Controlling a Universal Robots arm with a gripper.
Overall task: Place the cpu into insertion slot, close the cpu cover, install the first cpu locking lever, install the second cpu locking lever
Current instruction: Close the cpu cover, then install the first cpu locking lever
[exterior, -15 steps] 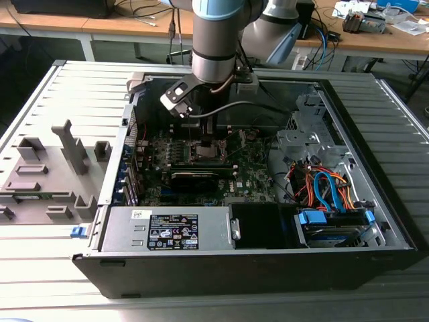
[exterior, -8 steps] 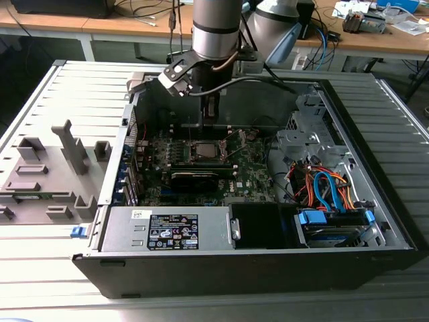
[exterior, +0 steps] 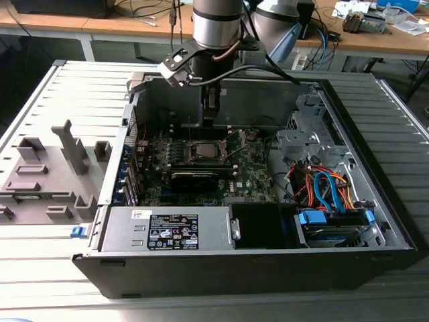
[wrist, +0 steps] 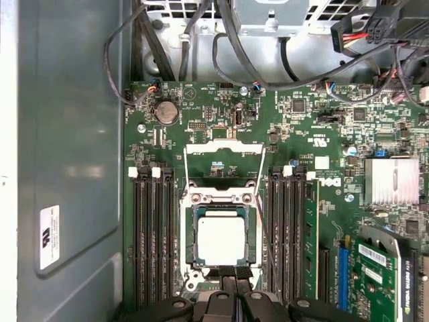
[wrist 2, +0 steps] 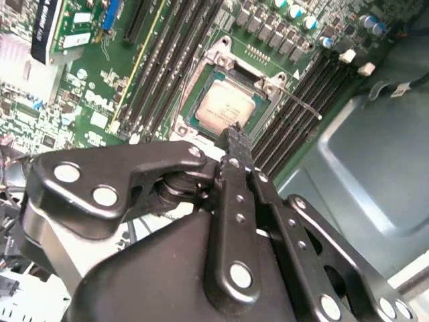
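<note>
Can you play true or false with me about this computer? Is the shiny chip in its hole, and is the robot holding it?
1. The cpu sits in the insertion slot. True.
2. The cpu cover is closed over the chip. False: it is swung open, back off the slot, and the chip's top is bare.
3. The gripper is holding the cpu. False: its fingers are shut on nothing, right at the slot's edge.
4. The computer case lies open, so the green board inside shows. True.
</note>
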